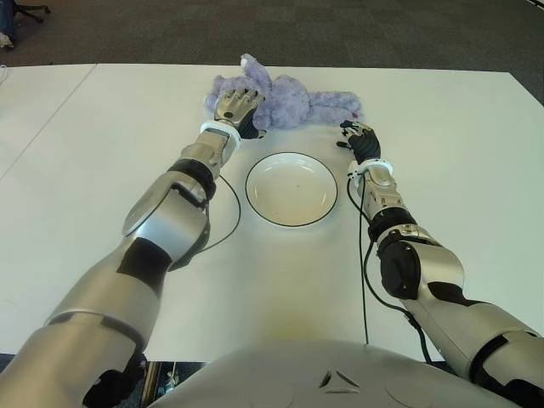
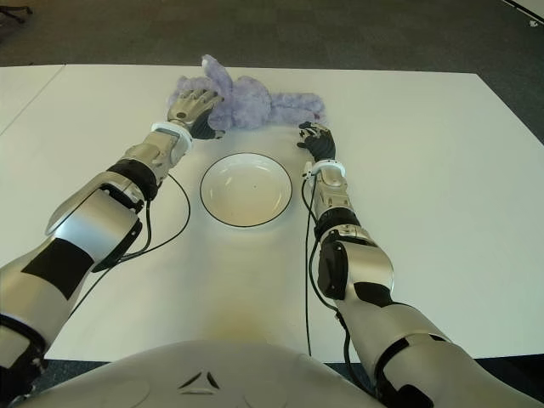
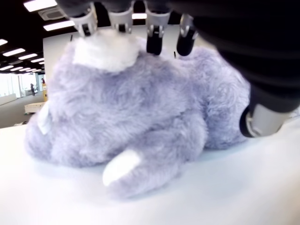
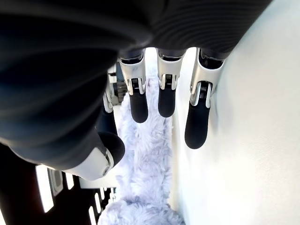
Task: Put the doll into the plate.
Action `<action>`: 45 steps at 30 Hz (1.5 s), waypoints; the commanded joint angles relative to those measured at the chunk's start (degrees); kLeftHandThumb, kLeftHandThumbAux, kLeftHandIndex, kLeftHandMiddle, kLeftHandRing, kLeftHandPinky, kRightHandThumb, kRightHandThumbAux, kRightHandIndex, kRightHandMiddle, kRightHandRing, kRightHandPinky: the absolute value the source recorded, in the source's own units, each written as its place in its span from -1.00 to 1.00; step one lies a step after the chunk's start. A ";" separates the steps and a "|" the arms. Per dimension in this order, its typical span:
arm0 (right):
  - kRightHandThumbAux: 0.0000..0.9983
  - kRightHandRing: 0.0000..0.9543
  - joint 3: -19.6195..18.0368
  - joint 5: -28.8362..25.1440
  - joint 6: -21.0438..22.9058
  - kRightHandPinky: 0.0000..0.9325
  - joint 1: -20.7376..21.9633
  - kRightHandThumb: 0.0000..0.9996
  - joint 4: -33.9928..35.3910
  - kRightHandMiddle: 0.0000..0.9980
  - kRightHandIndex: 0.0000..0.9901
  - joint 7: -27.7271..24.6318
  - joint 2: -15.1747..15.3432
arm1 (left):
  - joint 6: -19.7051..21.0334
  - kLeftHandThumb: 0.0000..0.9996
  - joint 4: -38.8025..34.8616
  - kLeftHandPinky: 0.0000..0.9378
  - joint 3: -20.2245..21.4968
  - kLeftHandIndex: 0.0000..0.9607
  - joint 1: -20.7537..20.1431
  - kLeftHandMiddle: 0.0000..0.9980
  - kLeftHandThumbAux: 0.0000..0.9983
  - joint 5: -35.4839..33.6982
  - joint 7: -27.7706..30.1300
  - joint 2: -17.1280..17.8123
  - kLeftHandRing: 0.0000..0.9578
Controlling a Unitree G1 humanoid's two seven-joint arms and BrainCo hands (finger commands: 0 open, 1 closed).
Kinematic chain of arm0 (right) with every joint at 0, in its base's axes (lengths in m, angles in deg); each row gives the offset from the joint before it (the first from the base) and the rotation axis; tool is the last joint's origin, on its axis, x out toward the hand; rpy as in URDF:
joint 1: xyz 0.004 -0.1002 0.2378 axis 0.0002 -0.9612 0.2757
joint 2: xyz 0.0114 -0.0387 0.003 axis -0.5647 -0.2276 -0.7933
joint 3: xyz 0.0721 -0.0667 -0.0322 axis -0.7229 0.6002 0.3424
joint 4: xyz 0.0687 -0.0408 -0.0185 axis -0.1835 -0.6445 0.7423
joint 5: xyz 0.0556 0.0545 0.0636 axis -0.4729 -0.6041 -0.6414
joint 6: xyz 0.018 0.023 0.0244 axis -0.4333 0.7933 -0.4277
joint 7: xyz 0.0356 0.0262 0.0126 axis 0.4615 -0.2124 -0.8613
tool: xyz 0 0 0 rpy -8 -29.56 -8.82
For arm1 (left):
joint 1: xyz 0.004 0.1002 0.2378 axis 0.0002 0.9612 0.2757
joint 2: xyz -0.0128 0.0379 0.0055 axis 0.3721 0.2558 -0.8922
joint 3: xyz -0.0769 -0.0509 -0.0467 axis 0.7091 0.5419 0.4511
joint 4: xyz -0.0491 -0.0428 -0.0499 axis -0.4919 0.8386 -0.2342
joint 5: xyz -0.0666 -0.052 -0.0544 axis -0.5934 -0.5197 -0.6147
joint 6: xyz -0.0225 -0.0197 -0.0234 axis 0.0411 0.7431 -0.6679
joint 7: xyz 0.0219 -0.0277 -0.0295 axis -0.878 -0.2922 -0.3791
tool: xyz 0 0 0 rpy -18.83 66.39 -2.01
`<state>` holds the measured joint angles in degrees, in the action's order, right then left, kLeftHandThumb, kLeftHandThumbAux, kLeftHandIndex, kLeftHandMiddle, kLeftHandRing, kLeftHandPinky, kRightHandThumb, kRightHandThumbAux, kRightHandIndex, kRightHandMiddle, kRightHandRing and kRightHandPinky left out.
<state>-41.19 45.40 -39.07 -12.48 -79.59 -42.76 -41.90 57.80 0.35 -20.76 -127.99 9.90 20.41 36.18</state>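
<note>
A purple plush doll (image 1: 293, 100) lies on its side near the far edge of the white table (image 1: 102, 136). A white plate (image 1: 291, 189) with a dark rim sits just in front of it and holds nothing. My left hand (image 1: 240, 100) is over the doll's left end. Its fingers (image 3: 154, 40) reach across the top of the fur (image 3: 140, 108) and are not closed round it. My right hand (image 1: 355, 136) shows at the doll's right end, beside the plate's far right. Its fingers (image 4: 139, 101) hang relaxed with nothing in them, and the doll's fur (image 4: 150, 140) is just beyond them.
Black cables (image 1: 231, 212) trail from both wrists across the table on either side of the plate. A second white table (image 1: 34, 93) adjoins on the left. Dark carpet (image 1: 357, 34) lies past the far edge.
</note>
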 commanded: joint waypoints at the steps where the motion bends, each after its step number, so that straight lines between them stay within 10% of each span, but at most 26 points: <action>1: 0.49 -0.77 -1.09 -1.45 -7.75 -0.81 -14.27 0.38 -10.46 -0.67 -0.20 4.53 -3.58 | 2.23 -0.68 2.28 -1.00 0.27 -1.00 6.92 -1.00 -0.02 -1.08 5.01 -2.51 -1.00; 16: 0.49 -0.74 -1.32 -1.84 -8.42 -0.75 -14.83 0.38 -10.28 -0.66 -0.20 4.65 -3.46 | 4.86 -0.87 2.62 -1.00 -5.36 -1.00 11.30 -1.00 0.06 3.73 5.71 -1.25 -1.00; 34: 0.49 -0.69 -1.37 -2.47 -9.93 -0.71 -15.69 0.38 -10.19 -0.64 -0.20 4.57 -3.54 | 8.42 -0.43 3.02 -0.97 -17.27 -0.88 9.06 -1.00 0.23 12.29 8.51 2.45 -1.00; 36: 0.49 -0.70 -1.32 -2.45 -10.11 -0.72 -15.80 0.38 -10.15 -0.64 -0.20 4.66 -3.52 | 8.39 -0.32 2.88 -1.00 -18.18 -0.64 8.21 -0.97 0.29 12.80 9.80 2.64 -1.00; 38: 0.48 -0.70 -1.30 -2.47 -10.19 -0.71 -15.81 0.38 -10.14 -0.64 -0.20 4.71 -3.55 | 8.38 0.32 2.67 -1.00 -18.75 -0.19 7.64 -0.94 0.42 12.99 10.56 2.48 -1.00; 45: 0.48 -0.68 -0.74 -1.96 -10.57 -0.67 -15.38 0.38 -10.11 -0.63 -0.20 5.19 -3.53 | 7.07 0.38 0.44 -1.00 -21.99 -0.14 6.12 -0.85 0.43 14.67 9.85 2.43 -0.95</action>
<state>-41.24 44.46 -44.79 -14.87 -79.78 -42.30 -42.84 67.73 -0.07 -38.87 -125.36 21.07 24.68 37.65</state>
